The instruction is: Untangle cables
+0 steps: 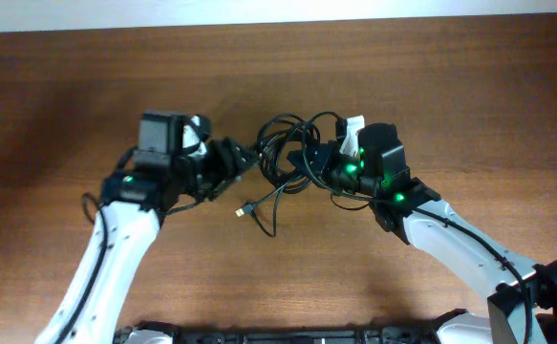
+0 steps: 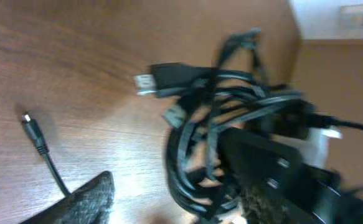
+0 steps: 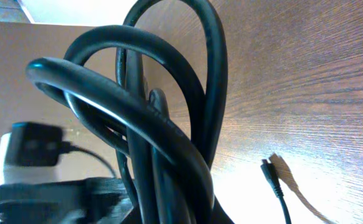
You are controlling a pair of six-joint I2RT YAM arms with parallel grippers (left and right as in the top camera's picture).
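The cables hang as one knotted black coil above the table's middle, between my two grippers. One loose end with a metal plug trails toward the front. My right gripper is shut on the coil's right side. In the right wrist view the thick loops fill the frame and hide the fingers. My left gripper stands open at the coil's left edge. In the left wrist view the coil sits close to the right finger, apart from the left finger. A flat plug sticks out of it.
Brown wooden table all round. A small plug on a thin cord lies in front of the coil, and shows as a small plug in the right wrist view. The table's far edge meets a pale wall.
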